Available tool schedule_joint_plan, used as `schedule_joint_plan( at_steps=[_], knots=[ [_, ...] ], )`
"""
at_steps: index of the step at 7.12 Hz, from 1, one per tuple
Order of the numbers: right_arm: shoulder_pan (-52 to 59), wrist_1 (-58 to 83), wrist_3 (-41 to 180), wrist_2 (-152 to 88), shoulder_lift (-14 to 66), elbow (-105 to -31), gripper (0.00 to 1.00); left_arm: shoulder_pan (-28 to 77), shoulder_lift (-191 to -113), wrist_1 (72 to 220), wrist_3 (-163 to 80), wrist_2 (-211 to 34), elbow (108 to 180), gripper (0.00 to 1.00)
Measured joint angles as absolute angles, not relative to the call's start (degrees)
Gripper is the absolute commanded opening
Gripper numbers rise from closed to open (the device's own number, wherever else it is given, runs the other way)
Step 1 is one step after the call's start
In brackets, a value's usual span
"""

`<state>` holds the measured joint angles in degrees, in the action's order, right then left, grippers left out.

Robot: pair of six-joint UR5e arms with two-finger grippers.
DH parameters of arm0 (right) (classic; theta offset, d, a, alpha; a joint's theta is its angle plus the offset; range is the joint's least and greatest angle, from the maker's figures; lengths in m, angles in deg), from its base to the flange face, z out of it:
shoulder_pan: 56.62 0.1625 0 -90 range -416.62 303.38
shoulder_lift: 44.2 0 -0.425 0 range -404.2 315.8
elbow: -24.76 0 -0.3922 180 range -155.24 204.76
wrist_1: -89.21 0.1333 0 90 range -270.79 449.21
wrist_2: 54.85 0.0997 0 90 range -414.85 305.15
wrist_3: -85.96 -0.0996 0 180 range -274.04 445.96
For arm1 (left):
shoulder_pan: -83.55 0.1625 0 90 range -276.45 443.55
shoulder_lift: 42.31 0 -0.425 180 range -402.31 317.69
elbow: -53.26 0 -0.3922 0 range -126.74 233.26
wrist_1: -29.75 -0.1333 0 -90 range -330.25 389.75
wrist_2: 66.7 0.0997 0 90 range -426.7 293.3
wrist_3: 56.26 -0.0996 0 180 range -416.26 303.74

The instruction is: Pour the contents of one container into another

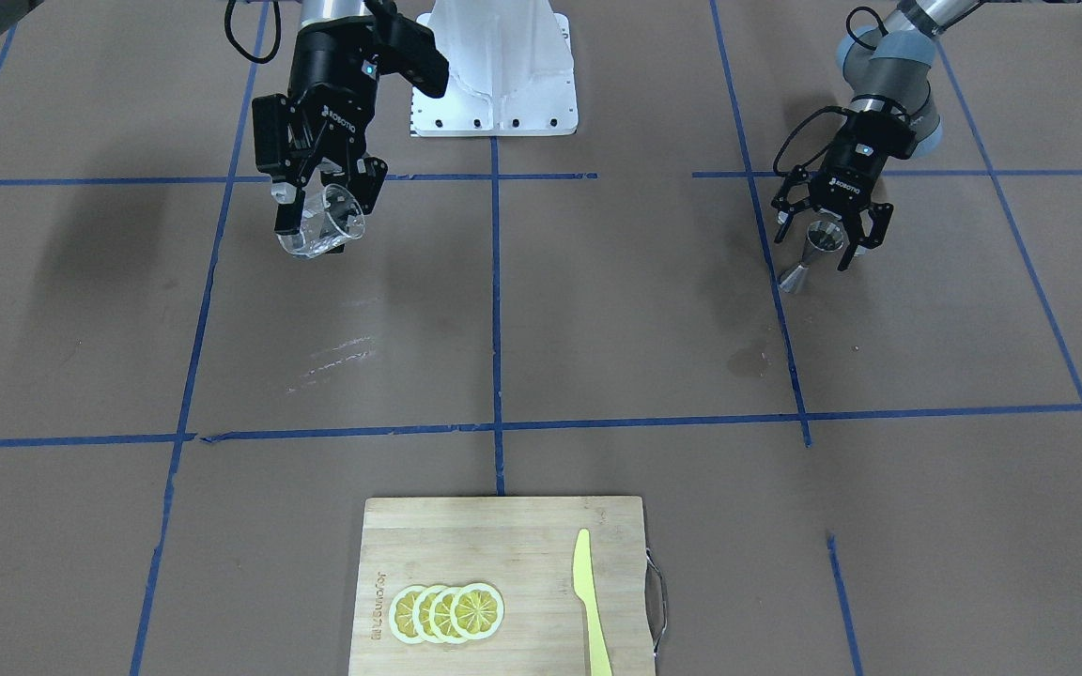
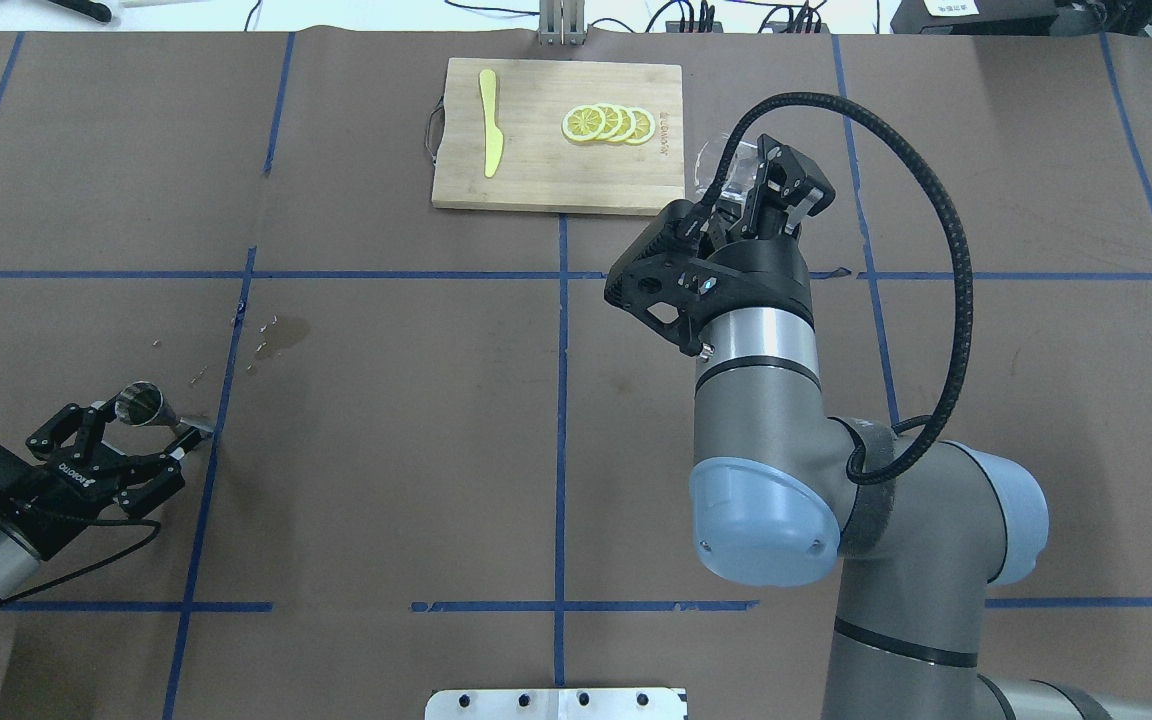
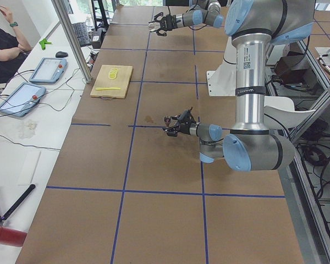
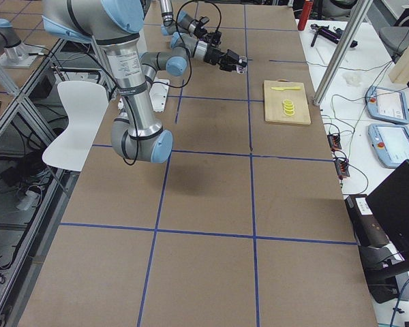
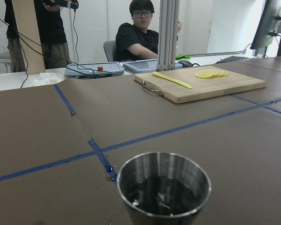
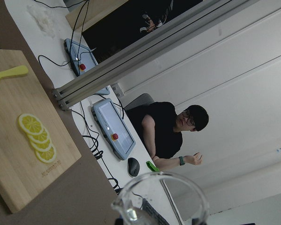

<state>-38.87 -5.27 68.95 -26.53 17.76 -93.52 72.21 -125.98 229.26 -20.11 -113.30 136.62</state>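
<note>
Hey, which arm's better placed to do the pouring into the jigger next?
The right. The right gripper holds the clear cup, lifted and tilted, though far from the steel jigger. The left gripper is open around that jigger and carries nothing to pour.

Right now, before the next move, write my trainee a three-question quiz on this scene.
1. True or false: the clear cup stands upright on the table.
2. What lies on the cutting board beside the lemon slices? A) yellow knife B) spoon C) fork
3. Fill in: the left gripper, open, straddles the steel ___.
Key: 1 false, the right gripper holds it tilted in the air. 2 A. 3 jigger.
</note>
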Motion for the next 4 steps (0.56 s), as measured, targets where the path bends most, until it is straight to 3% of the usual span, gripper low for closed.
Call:
schedule_joint_plan(
  at_steps=[4],
  knots=[
    [-38.87,-5.27,68.96,-26.54,17.69,-93.63,0.0,71.91,-125.66,229.52,-20.18,-107.5,140.27,1.0]
  ],
)
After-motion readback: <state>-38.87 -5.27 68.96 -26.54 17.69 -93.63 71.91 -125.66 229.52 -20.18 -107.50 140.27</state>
